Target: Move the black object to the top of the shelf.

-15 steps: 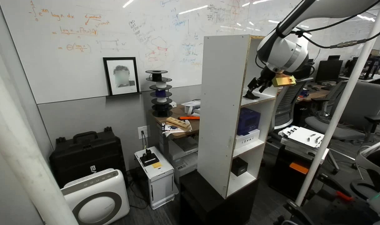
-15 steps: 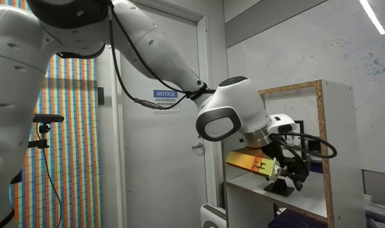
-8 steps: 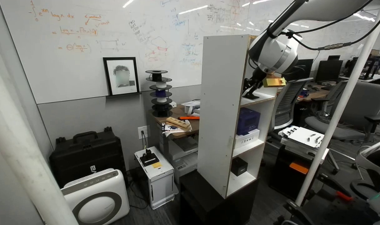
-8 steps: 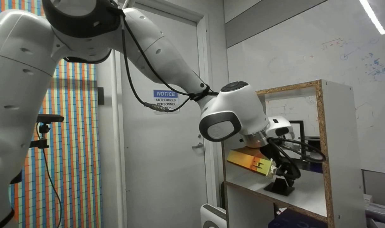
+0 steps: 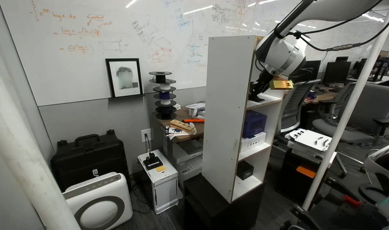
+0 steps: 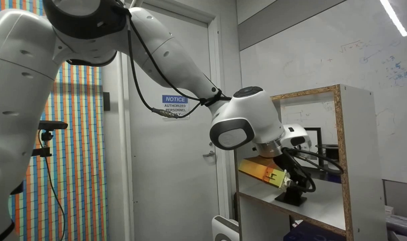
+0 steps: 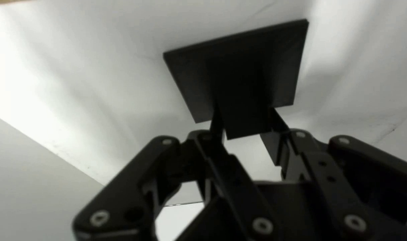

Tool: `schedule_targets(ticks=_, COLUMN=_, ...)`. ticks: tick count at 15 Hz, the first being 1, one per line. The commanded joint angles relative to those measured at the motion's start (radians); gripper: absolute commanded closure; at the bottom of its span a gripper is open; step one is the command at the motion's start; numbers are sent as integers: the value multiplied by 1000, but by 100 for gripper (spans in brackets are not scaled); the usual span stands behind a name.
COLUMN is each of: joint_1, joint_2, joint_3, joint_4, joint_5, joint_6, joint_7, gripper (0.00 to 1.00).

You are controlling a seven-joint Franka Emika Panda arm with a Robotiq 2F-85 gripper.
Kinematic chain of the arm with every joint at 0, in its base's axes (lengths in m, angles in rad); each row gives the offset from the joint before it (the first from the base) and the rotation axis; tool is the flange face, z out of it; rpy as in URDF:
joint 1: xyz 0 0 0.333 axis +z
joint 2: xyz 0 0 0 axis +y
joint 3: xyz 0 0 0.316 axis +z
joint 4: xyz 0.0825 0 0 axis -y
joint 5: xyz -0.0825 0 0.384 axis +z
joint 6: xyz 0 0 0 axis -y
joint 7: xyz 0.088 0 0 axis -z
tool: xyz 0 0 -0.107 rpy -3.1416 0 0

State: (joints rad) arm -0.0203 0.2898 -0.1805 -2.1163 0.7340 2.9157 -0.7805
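The black object has a flat square base and a raised block. It rests on the upper compartment's floor in the white shelf. In the wrist view my gripper has a finger on either side of the raised block, closed against it. Both exterior views show the gripper reaching down into that compartment from the open front, above the base. The fingers are partly lost there, black against black. The shelf's top edge lies higher than the gripper, and the arm partly covers it.
Below, a blue box sits on a white box, and a black cube sits in the lowest compartment. The shelf's side wall stands close to the gripper. A yellow-orange block juts from the wrist.
The gripper has moved deeper into the compartment, down to the black object, and its fingers have closed on the raised block. The object has shifted slightly within the compartment.
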Motion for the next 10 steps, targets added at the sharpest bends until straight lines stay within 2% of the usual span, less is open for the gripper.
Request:
schedule_targets(ticks=1, joint_1=2, joint_2=-95, joint_3=3, joint_4=-110, joint_5=48, joint_6=36, joint_7=13, gripper=83)
schedule_targets(ticks=5, joint_1=14, joint_2=-227, joint_3=-2, joint_4=-270, joint_5=94, joint_6=109, joint_7=23, gripper=83)
schedule_targets(ticks=10, joint_1=9, joint_2=-436, joint_3=-9, joint_4=-474, joint_5=24, joint_6=194, joint_7=114, gripper=83)
